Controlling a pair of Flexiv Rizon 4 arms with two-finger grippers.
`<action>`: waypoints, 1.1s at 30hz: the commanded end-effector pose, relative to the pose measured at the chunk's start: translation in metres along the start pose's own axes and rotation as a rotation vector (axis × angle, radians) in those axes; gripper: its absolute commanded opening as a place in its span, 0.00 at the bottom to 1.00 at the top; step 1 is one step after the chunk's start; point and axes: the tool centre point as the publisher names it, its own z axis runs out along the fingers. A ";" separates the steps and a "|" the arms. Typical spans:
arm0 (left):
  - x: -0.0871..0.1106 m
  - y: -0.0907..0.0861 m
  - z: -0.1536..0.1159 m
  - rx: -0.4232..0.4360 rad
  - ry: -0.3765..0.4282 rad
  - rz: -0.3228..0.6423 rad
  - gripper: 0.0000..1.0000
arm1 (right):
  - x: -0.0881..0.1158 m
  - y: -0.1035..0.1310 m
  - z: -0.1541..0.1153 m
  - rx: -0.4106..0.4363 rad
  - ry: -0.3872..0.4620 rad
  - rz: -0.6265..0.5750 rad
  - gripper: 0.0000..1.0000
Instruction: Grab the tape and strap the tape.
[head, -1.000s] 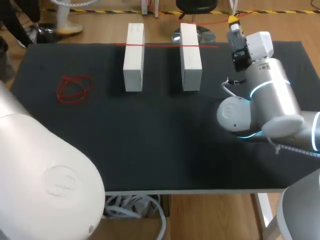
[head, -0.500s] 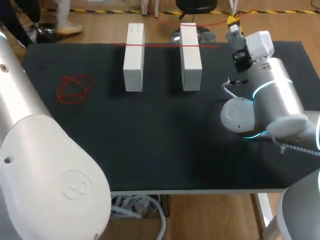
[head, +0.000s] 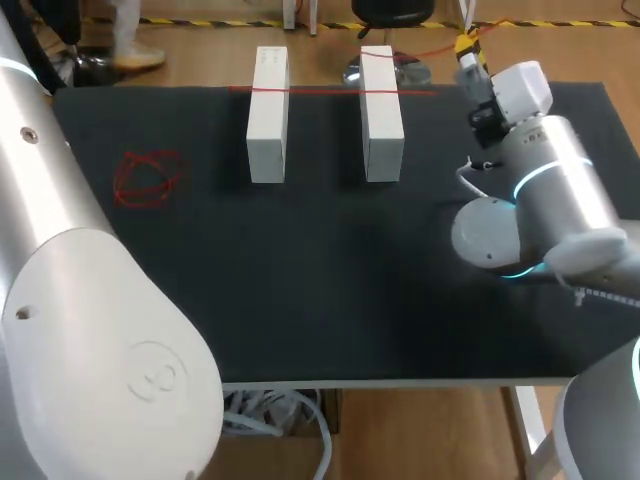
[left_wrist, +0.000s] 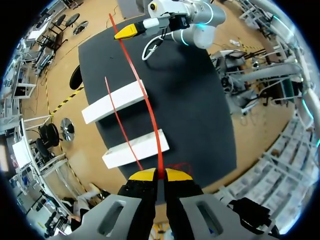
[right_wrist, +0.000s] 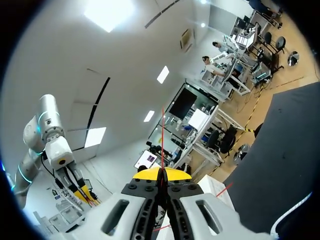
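Black table top (head: 320, 300) down below, and the left gripper (left_wrist: 160, 174) hangs high over it. Its yellow tips are pressed together on the red tape (left_wrist: 160, 150), which comes out right between them. From there the tape runs straight ahead of the fingers. It passes over the nearer white block (left_wrist: 135, 149), then over the farther white block (left_wrist: 117, 101), and on toward the other arm's yellow tip at the table's far side. Beside that strand, a thinner red line (left_wrist: 122, 125) crosses both blocks too; whether it is part of the same tape, I cannot tell. A loose red loop (head: 150, 178) lies on the table just beside the left gripper's tips in its own view, apart from the blocks.

Over to the right gripper (right_wrist: 161, 174): it points about level, out past the table's far edge, with the fingers closed tight. A thin line of the red tape rises from between the tips, so it is clamped on the tape as well. From overhead, this gripper sits past the blocks' far ends, near the table's far edge, off to the side of the farther block.
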 end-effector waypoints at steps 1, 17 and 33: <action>-0.003 -0.006 -0.010 -0.017 0.014 0.005 0.00 | 0.000 0.003 -0.001 0.011 -0.009 -0.008 0.00; 0.002 0.003 -0.004 -0.042 0.051 -0.066 0.00 | 0.005 0.004 -0.003 0.042 0.012 -0.111 0.00; 0.001 0.005 -0.008 -0.062 0.054 -0.098 0.00 | 0.004 0.007 -0.003 0.093 0.012 -0.252 0.00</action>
